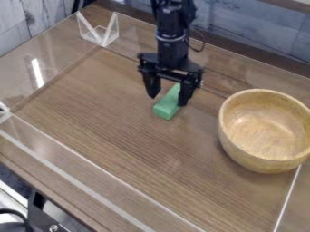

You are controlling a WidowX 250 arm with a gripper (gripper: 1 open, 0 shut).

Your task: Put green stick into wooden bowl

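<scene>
The green stick lies flat on the wooden tabletop, near the middle of the view, one end toward the camera. My black gripper points straight down over its far end, open, with one finger on each side of the bar. Nothing is held. The far part of the stick is partly hidden by the fingers. The wooden bowl stands empty at the right, well apart from the stick and the gripper.
A clear plastic wall borders the table along the near and left edges. A small clear stand sits at the back left. Bare wood lies between the stick and the bowl.
</scene>
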